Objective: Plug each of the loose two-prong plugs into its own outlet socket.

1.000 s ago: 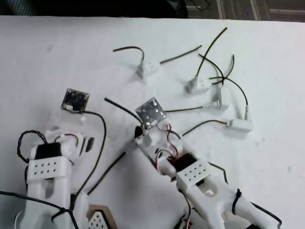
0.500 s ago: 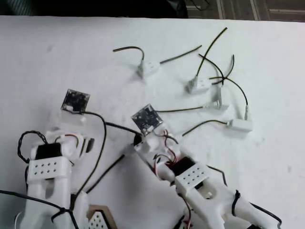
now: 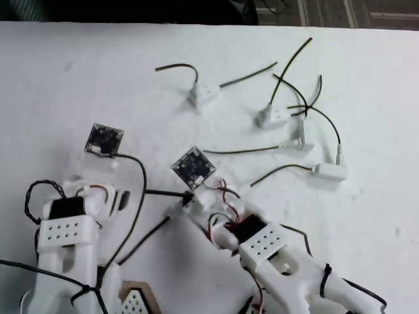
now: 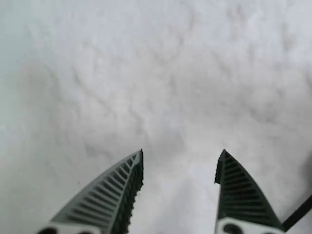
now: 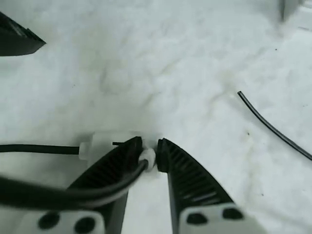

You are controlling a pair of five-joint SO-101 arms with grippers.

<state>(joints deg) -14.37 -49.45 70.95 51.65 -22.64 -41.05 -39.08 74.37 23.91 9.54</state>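
Your right gripper [image 5: 149, 144] pinches a white plug [image 5: 147, 157], a white socket [image 5: 105, 143] just beside it lying lengthwise along its cable [image 5: 39, 148]; your left gripper [image 4: 182, 154], spread, sits farther off.

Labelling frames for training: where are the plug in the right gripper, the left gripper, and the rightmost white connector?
held plug [image 5: 99, 143], right wrist view, its white body.
left gripper [image 4: 182, 155], left wrist view, midway between its fingertips.
rightmost connector [image 3: 329, 171], high view, middle of its white body.

White table [image 3: 59, 72]; white connectors [image 3: 203, 93] with black leads [image 3: 243, 150] lie scattered.
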